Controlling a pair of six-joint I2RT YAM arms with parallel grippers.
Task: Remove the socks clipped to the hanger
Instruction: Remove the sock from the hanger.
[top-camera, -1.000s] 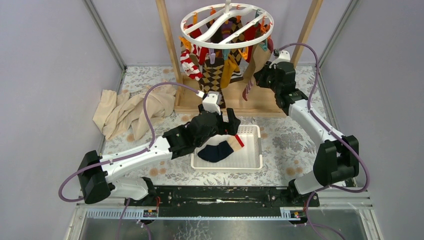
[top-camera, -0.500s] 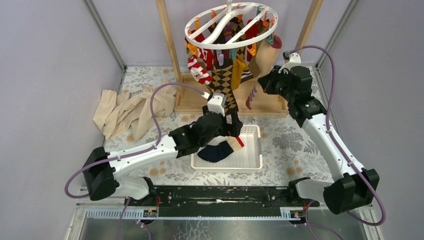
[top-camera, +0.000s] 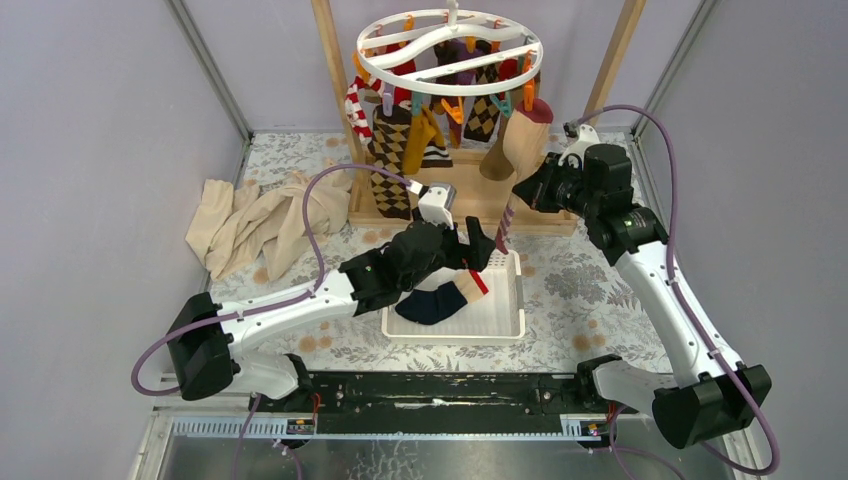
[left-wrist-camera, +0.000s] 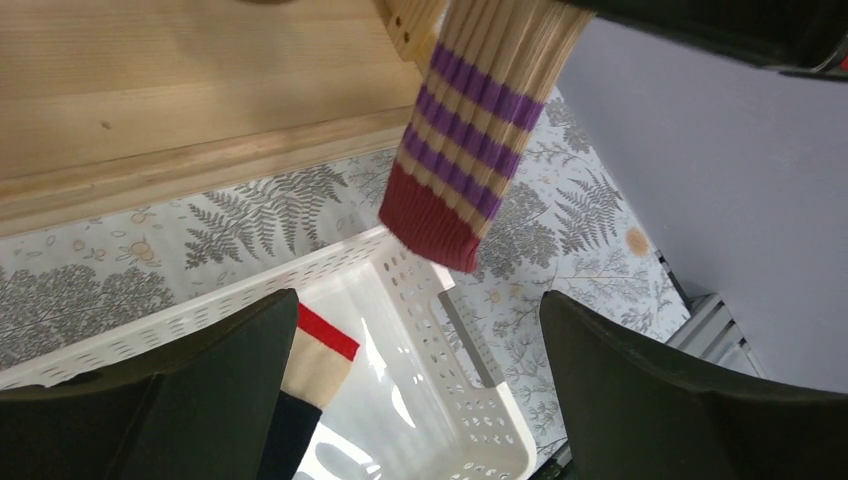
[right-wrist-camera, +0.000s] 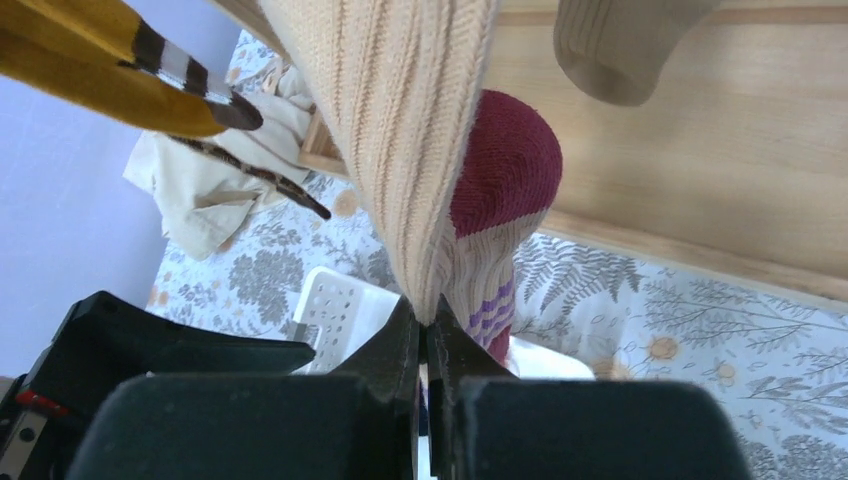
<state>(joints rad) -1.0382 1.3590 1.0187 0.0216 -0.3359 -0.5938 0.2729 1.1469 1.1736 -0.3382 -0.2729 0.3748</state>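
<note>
The white ring hanger hangs from the wooden rack with several socks clipped under it. My right gripper is shut on a beige ribbed sock with purple stripes and a maroon cuff. Its cuff dangles over the far right corner of the white basket. The sock's upper end runs out of the right wrist view, so I cannot tell whether it is still clipped. My left gripper stands open over the basket, holding nothing. A navy sock lies in the basket.
The wooden rack's base board and two posts stand behind the basket. A crumpled beige cloth lies at the left on the floral table cover. A plain beige sock toe hangs near my right gripper.
My right gripper has drawn back and slightly up with the striped sock. The hanger has swayed and its socks have swung left. The left gripper has edged slightly right.
</note>
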